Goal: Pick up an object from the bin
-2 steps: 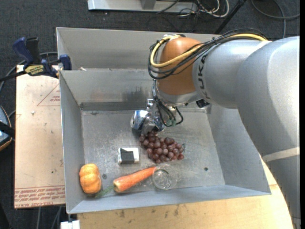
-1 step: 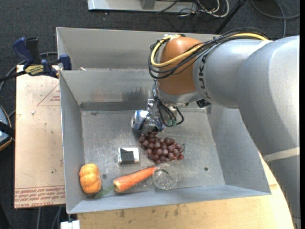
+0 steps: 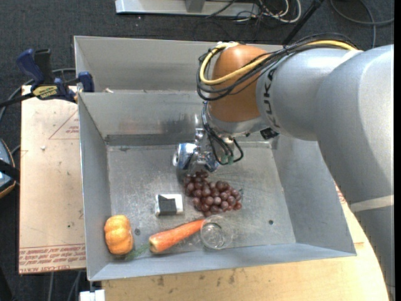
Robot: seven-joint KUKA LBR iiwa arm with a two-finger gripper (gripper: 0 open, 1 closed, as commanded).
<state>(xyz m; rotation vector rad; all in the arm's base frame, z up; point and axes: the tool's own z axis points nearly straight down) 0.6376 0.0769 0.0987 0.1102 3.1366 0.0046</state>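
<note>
Grey bin [image 3: 125, 168] holds few things; my jaws hang at the upper-left edge of the dark grape bunch [image 3: 213, 196] mid-bin, likeliest pick from there; released or clenched, I cannot tell.

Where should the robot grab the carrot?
Probably around its middle, coming straight down from above. The carrot lies flat and long near the front of the bin, so pinch across its narrow width. Keep off the thin end, where the clear cup sits close.

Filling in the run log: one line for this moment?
jaws: at far edge of grape bunch | near: black block, carrot, clear cup | corner: pumpkin
</note>
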